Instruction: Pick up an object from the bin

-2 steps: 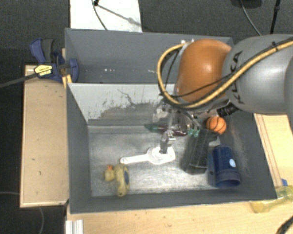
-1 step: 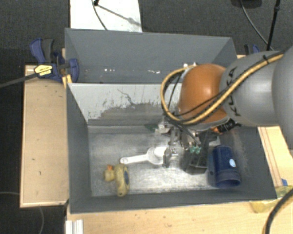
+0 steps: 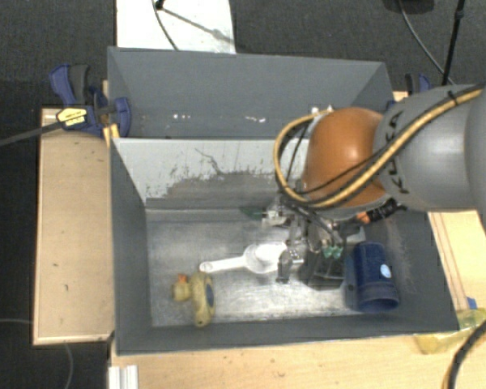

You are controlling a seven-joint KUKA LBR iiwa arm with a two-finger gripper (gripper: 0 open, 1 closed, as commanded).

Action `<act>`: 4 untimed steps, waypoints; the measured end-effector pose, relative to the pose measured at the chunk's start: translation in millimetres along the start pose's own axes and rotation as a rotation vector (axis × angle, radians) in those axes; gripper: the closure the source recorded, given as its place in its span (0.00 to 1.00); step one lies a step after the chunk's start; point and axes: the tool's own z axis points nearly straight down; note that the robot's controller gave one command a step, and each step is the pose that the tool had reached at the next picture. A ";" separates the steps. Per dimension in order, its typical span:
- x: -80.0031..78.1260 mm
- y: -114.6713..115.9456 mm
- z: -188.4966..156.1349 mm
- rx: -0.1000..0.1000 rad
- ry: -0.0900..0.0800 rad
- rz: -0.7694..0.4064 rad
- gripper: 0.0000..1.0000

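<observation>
- The gripper (image 3: 294,259) sits low in the grey metal bin (image 3: 134,241), at the bowl of a white plastic scoop (image 3: 245,262).
- A dark blue cup (image 3: 373,279) lies to the right.
- A yellow toy figure (image 3: 194,294) lies front-left.

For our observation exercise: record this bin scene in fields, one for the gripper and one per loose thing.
scoop: white, in the middle, handle pointing left
gripper: low, at the scoop's bowl end
toy: yellow, front left
cup: blue, right of the gripper
</observation>
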 end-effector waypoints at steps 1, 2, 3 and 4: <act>-1.7 0.2 -43.7 0.000 -0.011 0.001 0.00; 10.0 0.9 19.3 0.000 -0.013 -0.008 0.00; -1.7 0.4 30.2 0.001 -0.027 -0.112 1.00; -1.7 0.4 30.3 0.001 -0.027 -0.111 1.00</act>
